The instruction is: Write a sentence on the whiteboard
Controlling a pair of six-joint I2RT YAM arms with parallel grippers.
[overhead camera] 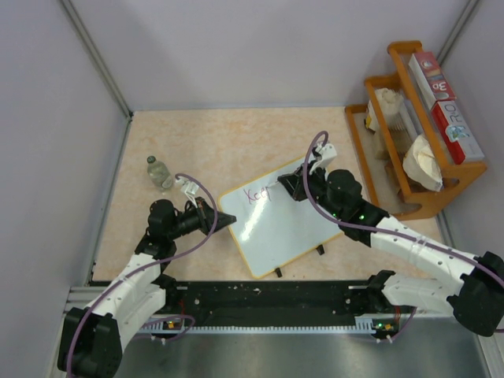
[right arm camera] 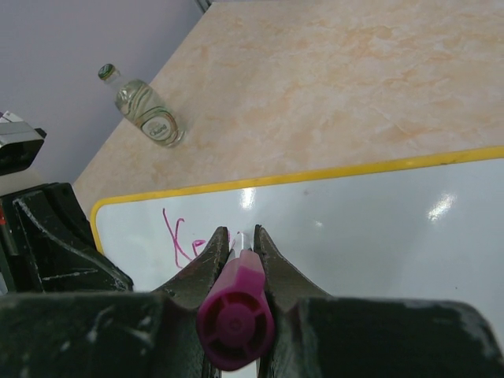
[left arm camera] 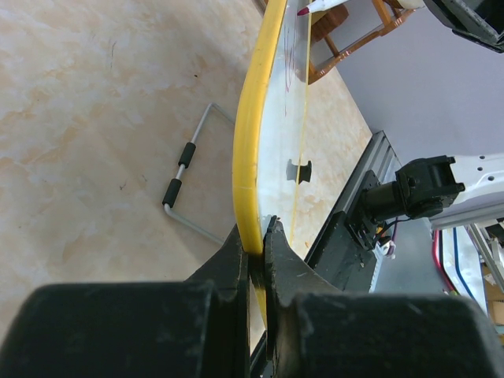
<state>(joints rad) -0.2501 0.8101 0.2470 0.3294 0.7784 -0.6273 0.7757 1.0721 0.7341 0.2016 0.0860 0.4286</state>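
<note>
Whiteboard (overhead camera: 283, 224): flat, glossy white, rounded corners, thin yellow rim, tilted up mid-table over the beige marbled table (overhead camera: 205, 138). Its long axis runs near-left to far-right, with two small black tabs on the near-right edge. Left gripper (left arm camera: 253, 236) is clamped on the rim at the left corner. Right gripper (right arm camera: 240, 236) is clenched on a purple marker (right arm camera: 236, 311), tip down on the board's far-left part. The sentence (overhead camera: 257, 194) so far is thin pink "Keep", running along the long axis. A clear bottle (overhead camera: 159, 172) lies far-left, apart from the board. Wooden rack (overhead camera: 417, 157) at far right, well apart. Bare table far of the board.
</note>
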